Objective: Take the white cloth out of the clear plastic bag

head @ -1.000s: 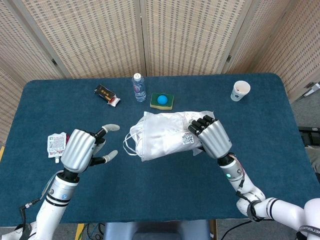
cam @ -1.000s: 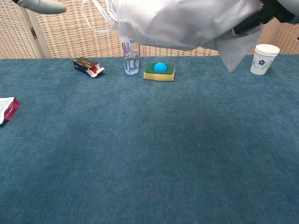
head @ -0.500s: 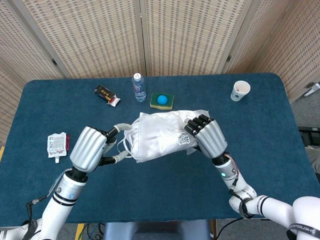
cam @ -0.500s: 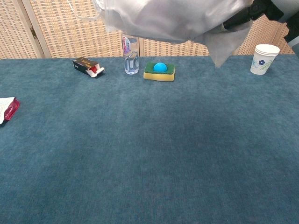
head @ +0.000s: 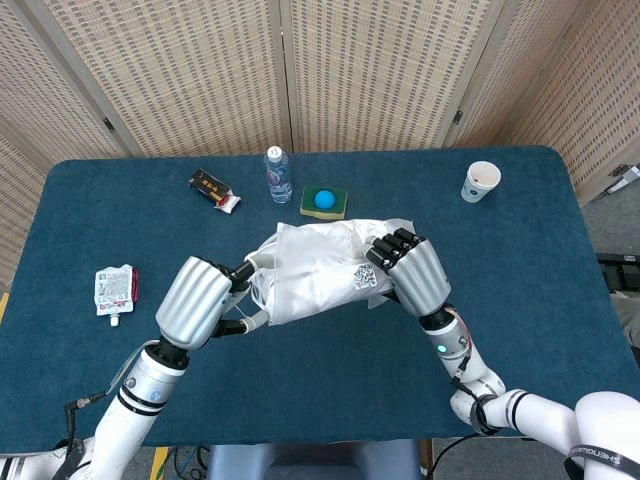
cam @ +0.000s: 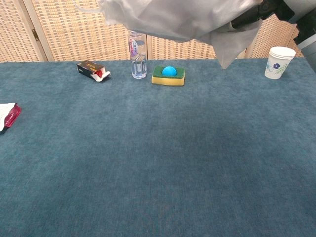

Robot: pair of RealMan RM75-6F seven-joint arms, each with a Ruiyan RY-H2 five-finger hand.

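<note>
Above the middle of the table [head: 90, 200], your right hand [head: 412, 272] grips the clear plastic bag [head: 325, 270], white cloth [head: 300, 285] apparently inside. Your left hand [head: 200, 300] reaches its open end, fingers [head: 243, 271] seemingly closing on it. Bottle [head: 278, 174], sponge [head: 324, 202] and cup [head: 480, 181] stand along the far edge.

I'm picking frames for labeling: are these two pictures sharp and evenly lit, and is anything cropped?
Head view: sharp, even light, soft shadows; the bag and both hands, left and right, fully framed. Chest view: table sharp, but the bag is cut off at the top edge, slightly soft; the hands are barely visible.
</note>
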